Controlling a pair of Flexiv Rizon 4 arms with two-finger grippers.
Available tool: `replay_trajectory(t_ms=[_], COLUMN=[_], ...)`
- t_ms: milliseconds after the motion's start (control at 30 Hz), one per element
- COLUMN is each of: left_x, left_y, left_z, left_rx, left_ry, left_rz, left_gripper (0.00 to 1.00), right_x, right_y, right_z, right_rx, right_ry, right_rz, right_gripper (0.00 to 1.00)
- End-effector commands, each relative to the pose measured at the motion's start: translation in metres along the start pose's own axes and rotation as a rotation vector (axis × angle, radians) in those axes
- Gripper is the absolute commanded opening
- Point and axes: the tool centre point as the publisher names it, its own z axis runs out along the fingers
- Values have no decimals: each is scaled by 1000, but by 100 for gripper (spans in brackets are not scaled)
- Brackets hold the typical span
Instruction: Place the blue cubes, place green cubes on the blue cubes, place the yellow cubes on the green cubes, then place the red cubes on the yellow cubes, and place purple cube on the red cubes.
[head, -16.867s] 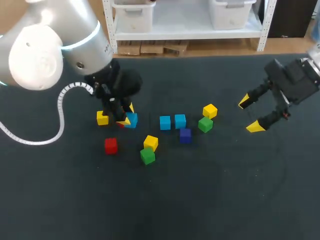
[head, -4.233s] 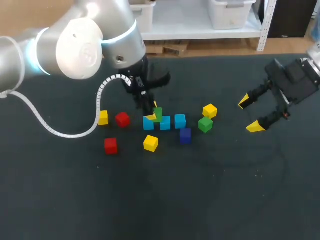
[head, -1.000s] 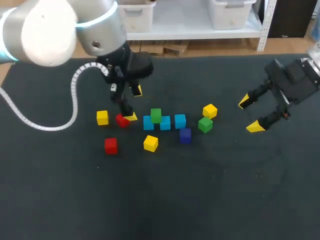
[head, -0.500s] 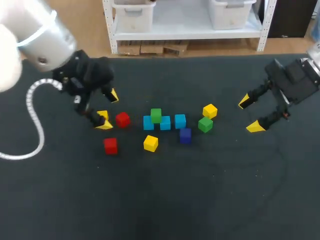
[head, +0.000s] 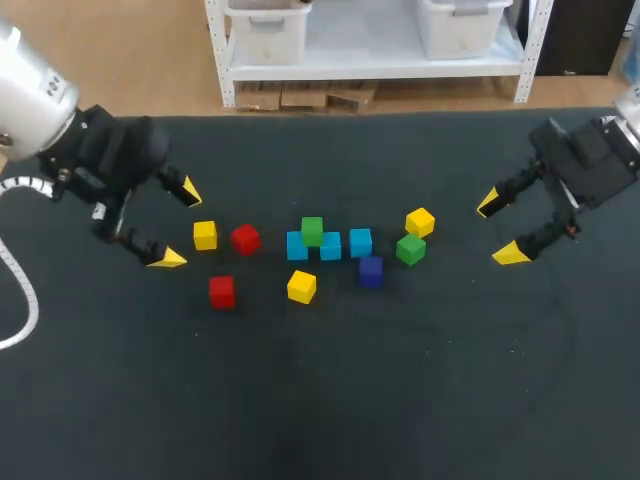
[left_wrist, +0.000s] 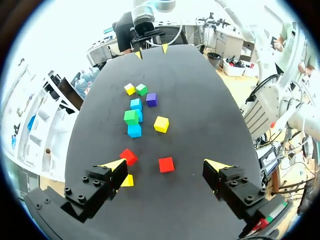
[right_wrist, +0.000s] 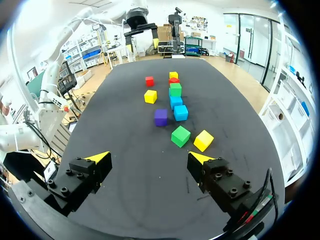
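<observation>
left gripper (head: 178, 225): fingers wide apart, holding nothing, at the table's (head: 400, 400) left side; near yellow cube (head: 205, 235) lies just beyond its tips, toward the table's middle, not touched; in the left wrist view this cube sits beside one finger, and the front red cube (head: 221, 291) shows ahead, betw. the two fingers but clear of both; back red cube (head: 245, 238) lies just past the near yellow cube, apart from it; mid yellow cube (head: 301, 286) lies further out, alone.
centre: blue cubes (head: 330, 246), three in a row, the two on the left arm's side slightly apart, the third just beside; stacked green cube (head: 312, 231) rests on top of the row at the left arm's end, approx. over the gap between the first two; purple cube (head: 371, 270) on the table just in front of the third blue cube.
right of the row: loose green cube (head: 410, 248) and far yellow cube (head: 420, 221), close together, corners nearly meeting.
right gripper (head: 500, 229): fingers spread, empty, at the table's right side, well apart from every cube; nearest to it are the loose green and far yellow cubes.
</observation>
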Motion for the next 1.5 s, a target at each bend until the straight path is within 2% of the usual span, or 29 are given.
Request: replay_trajectory(t_ms=[33,333,433,533,633,767,967,1167,1500], left_x=[1,1,1,1,1,1,1,1,1], left_y=[-5,-5,-5,-5,-5,-5,-5,-5,-5], left_z=[-3,-3,-3,-3,-3,-3,-3,-3,-3], left_rx=[-23,-23,-23,-23,-23,-23,-23,-23,-23], left_ry=[-6,-6,-6,-6,-6,-6,-6,-6,-6], left_rz=[2,2,2,2,2,2,2,2,2], left_gripper=[100,100,100,100,100,100,100,100,100], right_x=[0,0,-10,-22,-33,-42,-43,-36,-20], right_y=[0,0,-10,-19,-24,-29,-40,-53,-76], right_z=[0,0,6,15,23,35,56,73,94], right_rx=[-1,-1,-57,-98,-132,-156,-226,-259,-240], right_ry=[-2,-2,84,182,230,237,252,251,235], right_rz=[-1,-1,-208,-343,-437,-541,-693,-748,-706], right_gripper=[100,100,100,100,100,100,100,100,100])
